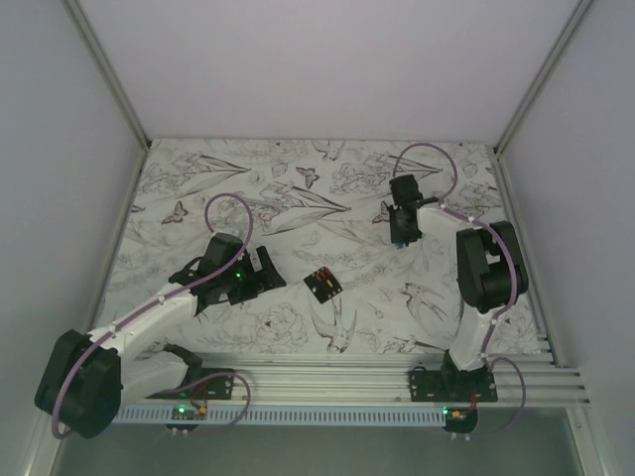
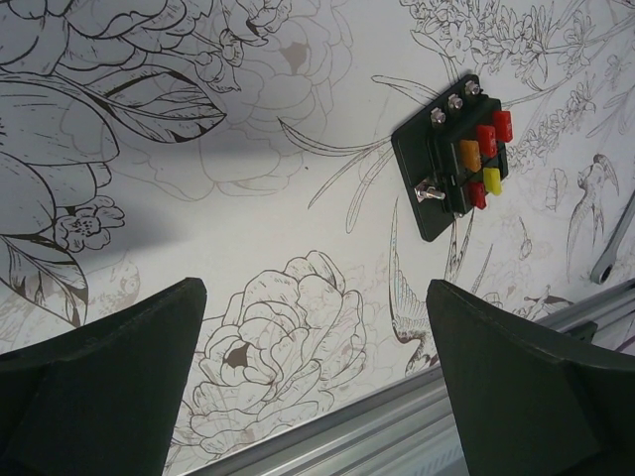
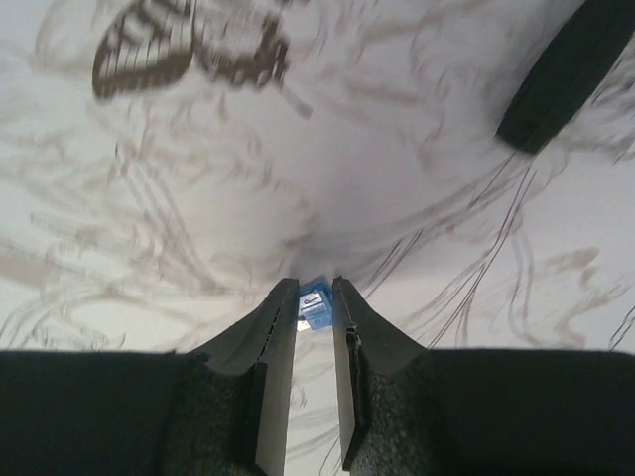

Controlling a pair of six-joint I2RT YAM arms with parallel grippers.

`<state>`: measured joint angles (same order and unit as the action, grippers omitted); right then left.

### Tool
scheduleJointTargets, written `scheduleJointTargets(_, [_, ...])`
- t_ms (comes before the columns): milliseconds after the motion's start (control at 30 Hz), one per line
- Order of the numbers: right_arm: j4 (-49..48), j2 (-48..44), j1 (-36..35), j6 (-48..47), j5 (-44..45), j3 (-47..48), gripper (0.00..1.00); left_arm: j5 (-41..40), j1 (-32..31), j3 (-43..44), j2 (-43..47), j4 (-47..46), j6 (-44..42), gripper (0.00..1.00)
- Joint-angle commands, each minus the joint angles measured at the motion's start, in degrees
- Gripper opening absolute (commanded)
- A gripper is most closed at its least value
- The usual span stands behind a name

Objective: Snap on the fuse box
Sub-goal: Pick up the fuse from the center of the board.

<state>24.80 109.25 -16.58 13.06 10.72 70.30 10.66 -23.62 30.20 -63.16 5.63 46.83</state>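
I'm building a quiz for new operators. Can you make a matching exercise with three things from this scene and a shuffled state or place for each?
Things:
1. left gripper
2. right gripper
3. fuse box

States:
A. lies flat on the table, untouched
B. jaws wide apart, nothing between them
C. jaws narrowed on a small blue piece

Pairs: 1-B, 2-C, 3-A

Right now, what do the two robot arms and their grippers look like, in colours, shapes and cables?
The left arm and right arm have white tube-like links between bulky black joints, and a thin purple cable loops along each. Small green lights glow at the black bases. The left gripper and right gripper have matte black, wedge-shaped fingers.
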Motion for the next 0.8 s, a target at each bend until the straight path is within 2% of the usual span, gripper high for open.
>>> scheduleJointTargets(0, [1.9, -4.1, -1.8, 2.7, -1.6, -6.4, 0.26, 1.0, 0.5, 1.1, -0.3, 0.9, -0.7, 0.99])
scheduleJointTargets(100, [0.8, -6.8, -2.8, 2.1, -1.3, -10.0, 0.27, 1.3, 0.5, 1.0, 0.0, 0.9, -0.6, 1.00])
scheduleJointTargets(267, [0.9, -9.9, -3.9, 2.1, -1.3, -9.7, 0.28, 1.9, 0.5, 1.1, 0.0, 0.9, -0.4, 1.00])
scheduleJointTargets(500, [2.5, -12.6, -4.1, 4.0, 2.4, -9.3, 0.46, 1.6, 0.5, 0.6, 1.2, 0.9, -0.2, 1.00])
scheduleJointTargets(767, [2.4, -11.3, -4.2, 9.4, 2.5, -9.7, 0.48, 2.1, 0.5, 1.0, -0.1, 0.9, -0.5, 1.00])
